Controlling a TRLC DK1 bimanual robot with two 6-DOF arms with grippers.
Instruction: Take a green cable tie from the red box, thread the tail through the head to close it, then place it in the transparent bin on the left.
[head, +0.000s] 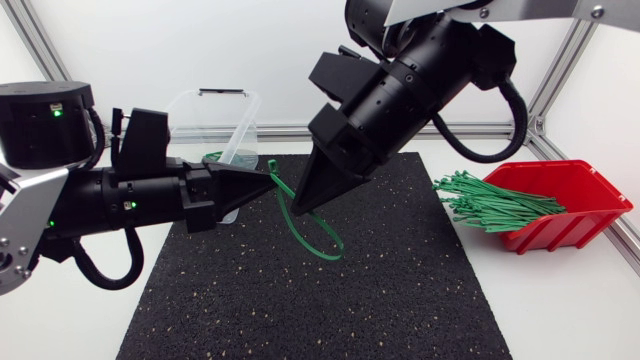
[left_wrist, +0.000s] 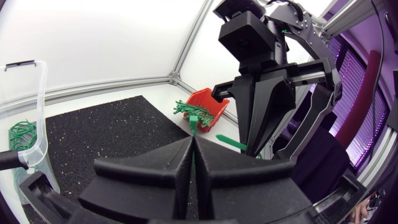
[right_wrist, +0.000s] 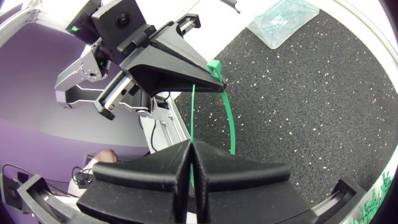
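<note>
The left arm (head: 60, 200) is coming in from the left edge of the bench (head: 570, 310) and is reaching high over the mat (head: 320, 300). Behind it, the bin (head: 228, 96) is standing at the far left corner of the mat, and a few green ties (head: 215, 157) are lying inside it.

The left tool (head: 268, 178) is pointing to the right. Its fingers are pressed together and are pinching the tie (head: 312, 236) just beside its head. In the right wrist view the head is sticking out at the tip of this tool.

The tie is hanging in the air above the middle of the mat. It is bending down in a loop under both tools, not touching the mat as far as I can tell.

The right tool (head: 298, 205) is pointing down and to the left, very near the left tool. Its fingers are also pressed together, and they are pinching a straight part of the same tie.

The box (head: 580, 200) is sitting near the right edge of the bench. A bundle of ties (head: 490, 202) is sticking out of it toward the mat.
</note>
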